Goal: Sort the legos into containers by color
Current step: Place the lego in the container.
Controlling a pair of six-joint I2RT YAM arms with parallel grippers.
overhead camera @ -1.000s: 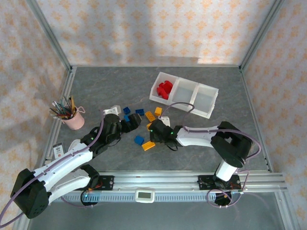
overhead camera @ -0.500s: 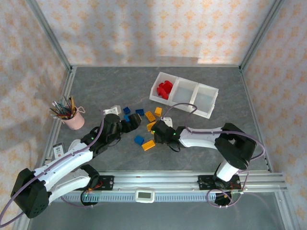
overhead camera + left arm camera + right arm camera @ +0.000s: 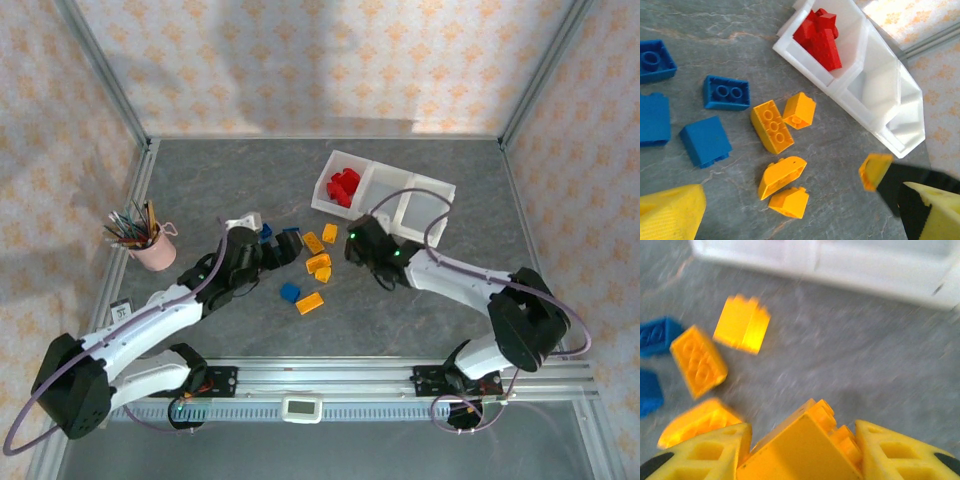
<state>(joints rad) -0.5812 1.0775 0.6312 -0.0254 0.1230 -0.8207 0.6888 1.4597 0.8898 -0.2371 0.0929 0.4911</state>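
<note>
Yellow-orange brick (image 3: 790, 452) clamped in right gripper (image 3: 802, 442), plain from its wrist camera; left gripper (image 3: 807, 217) gapes empty

Ahead of my right jaws the worktop (image 3: 855, 340) lies bare up to the tray (image 3: 840, 260) along the top edge; loose legos (image 3: 742, 322) crowd the left half.

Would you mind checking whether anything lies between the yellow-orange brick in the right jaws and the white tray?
Nothing visible does. From the yellow-orange brick held in the right jaws, bare table runs up to the tray wall; the nearest loose brick lies off to one side.
</note>
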